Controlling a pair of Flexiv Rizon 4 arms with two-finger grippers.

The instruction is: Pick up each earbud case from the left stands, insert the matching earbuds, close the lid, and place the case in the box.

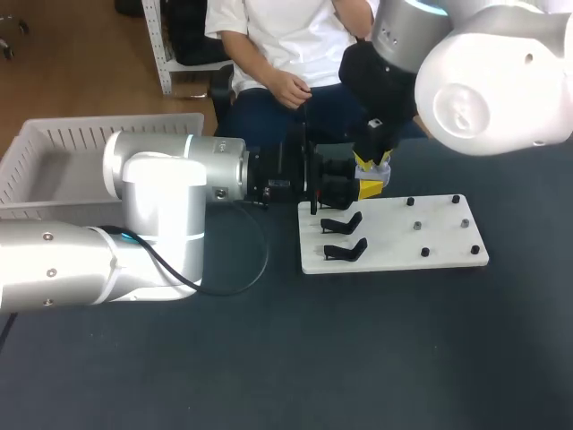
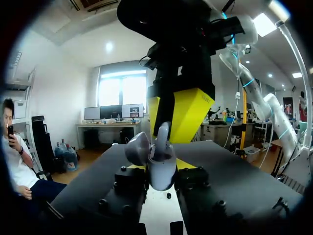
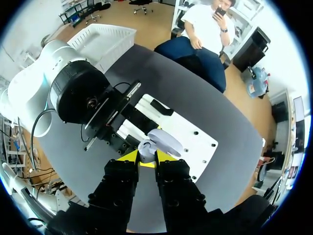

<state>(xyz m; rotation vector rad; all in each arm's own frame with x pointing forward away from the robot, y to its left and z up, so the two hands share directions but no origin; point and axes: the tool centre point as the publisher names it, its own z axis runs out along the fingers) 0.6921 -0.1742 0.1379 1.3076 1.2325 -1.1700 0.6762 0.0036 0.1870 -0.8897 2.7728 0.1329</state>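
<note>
**Far left corner of the tabletop** [image 1: 358, 358]: a white slatted basket [image 1: 81, 139].

**Left of centre:** the left arm [image 1: 170, 193] enters from the left edge and lies level across the tabletop. The left gripper [image 2: 159, 169] is clamped on the earbud case [image 2: 162, 177]. The case is pale grey-lilac and sits upright between the two black finger blocks, touched from both sides. Its lid [image 2: 138, 148] is hinged open and tilted back to one side. The case is held in the air over the far edge of the white board [image 1: 448, 242], toward the board's left corner.

**Centre:** the right gripper [image 3: 147, 157] points straight down from above onto the case, with its yellow tips drawn close together. In the left wrist view a pale earbud [image 2: 164, 133] is pinched between those tips, and its lower end is in the open body of the case.

**Right of centre:** the white board lies flat on the tabletop. Along its left edge stand three black curved stands, from farther to nearer, just beside each other. None carries a case. On the board's right half are several small dark pegs [image 1: 425, 252], well apart from one another.
</note>
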